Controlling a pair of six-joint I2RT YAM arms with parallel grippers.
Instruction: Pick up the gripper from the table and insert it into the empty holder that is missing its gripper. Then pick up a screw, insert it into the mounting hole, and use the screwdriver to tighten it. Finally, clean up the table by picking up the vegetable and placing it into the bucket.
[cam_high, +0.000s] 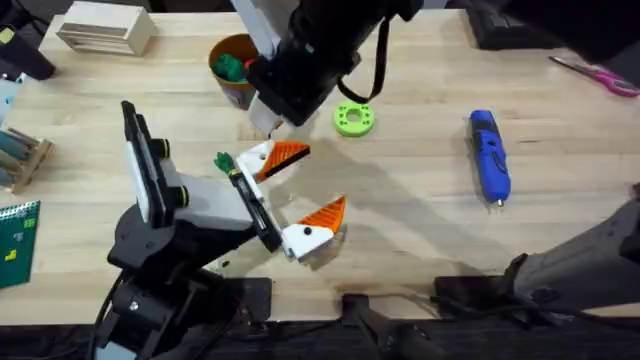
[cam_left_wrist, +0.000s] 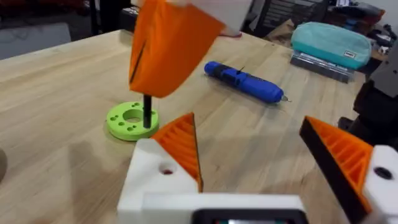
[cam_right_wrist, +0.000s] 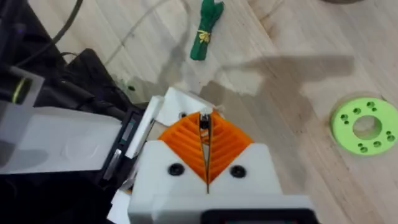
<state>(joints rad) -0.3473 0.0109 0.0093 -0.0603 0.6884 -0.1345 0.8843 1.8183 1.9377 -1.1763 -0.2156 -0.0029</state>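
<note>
Right gripper (cam_right_wrist: 207, 152) fingers pinched on a screw (cam_right_wrist: 204, 124), upright, near holder's mounting hole (cam_left_wrist: 166, 170); left gripper (cam_high: 295, 195) fingers apart.

Bare table (cam_high: 420, 200) lies between green ring (cam_high: 353, 118) and screwdriver (cam_high: 489, 155).

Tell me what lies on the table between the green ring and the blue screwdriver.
Nothing: in the overhead view the table is bare wood between the green ring and the screwdriver. The left wrist view shows the same bare stretch.
</note>
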